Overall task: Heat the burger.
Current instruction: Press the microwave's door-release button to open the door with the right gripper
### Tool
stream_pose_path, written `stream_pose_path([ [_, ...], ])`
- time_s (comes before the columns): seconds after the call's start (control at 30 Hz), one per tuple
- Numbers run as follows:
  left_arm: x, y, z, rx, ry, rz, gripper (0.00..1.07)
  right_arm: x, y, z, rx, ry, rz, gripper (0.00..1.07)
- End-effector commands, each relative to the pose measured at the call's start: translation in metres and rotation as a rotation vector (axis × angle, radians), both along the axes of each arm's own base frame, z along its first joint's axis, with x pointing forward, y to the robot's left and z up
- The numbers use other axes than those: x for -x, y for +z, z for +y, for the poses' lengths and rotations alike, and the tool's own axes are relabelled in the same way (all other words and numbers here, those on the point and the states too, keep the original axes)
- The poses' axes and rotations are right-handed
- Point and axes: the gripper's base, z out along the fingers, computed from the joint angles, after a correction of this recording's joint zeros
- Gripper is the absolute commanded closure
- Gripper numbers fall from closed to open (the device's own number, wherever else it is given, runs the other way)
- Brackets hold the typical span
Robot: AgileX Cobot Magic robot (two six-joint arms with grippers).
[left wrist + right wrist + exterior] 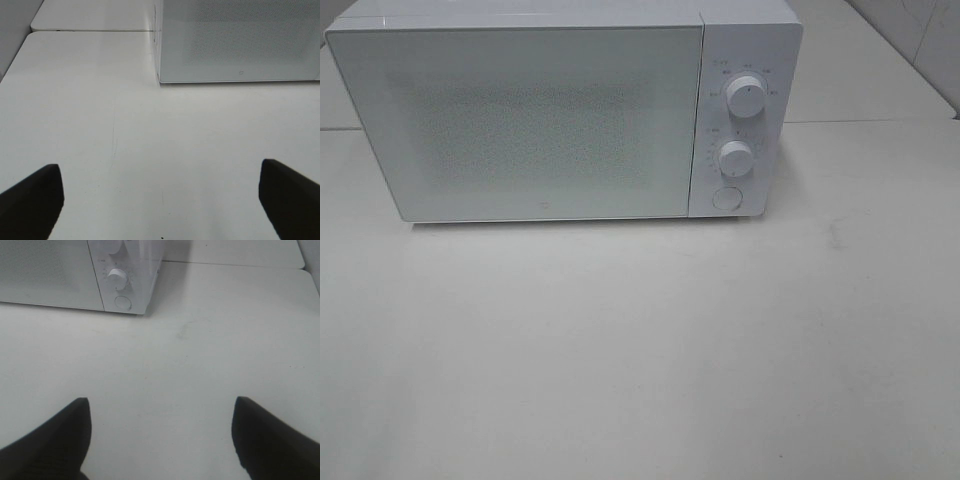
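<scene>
The left gripper (160, 202) and right gripper (160, 437) are spread wide, empty; maybe push the round white button (726, 197), at four o'clock on the boxy white microwave (520, 120), softly.

Not a single word, brand or number can be read in these views. The white microwave (540, 120) has rings of tiny grey marks around the upper knob (747, 99) and the lower knob (735, 157) on the control panel (744, 60) at its right end, but they are too small and faint to make out. Close to the near, lower edge of its door (520, 70) sits a very small pale mark (544, 209), also too small to read.
</scene>
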Motion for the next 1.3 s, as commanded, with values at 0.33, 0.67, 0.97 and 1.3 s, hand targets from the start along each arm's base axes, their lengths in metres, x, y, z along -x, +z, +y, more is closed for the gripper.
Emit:
stream_pose_path([
  [0.33,0.003,0.000,0.000,0.004,0.000,-0.017,0.09,0.009,-0.034,-0.001,-0.004,-0.034,-0.071,0.31],
  [0.67,0.003,0.000,0.000,0.004,0.000,-0.017,0.09,0.009,-0.034,-0.001,-0.005,-0.033,-0.070,0.31],
  [0.97,0.003,0.000,0.000,0.004,0.000,-0.017,0.09,0.009,-0.033,-0.001,-0.007,-0.033,-0.074,0.31],
  [1.3,0.003,0.000,0.000,0.004,0.000,-0.017,0.09,-0.007,-0.007,0.000,-0.021,-0.034,-0.143,0.31],
])
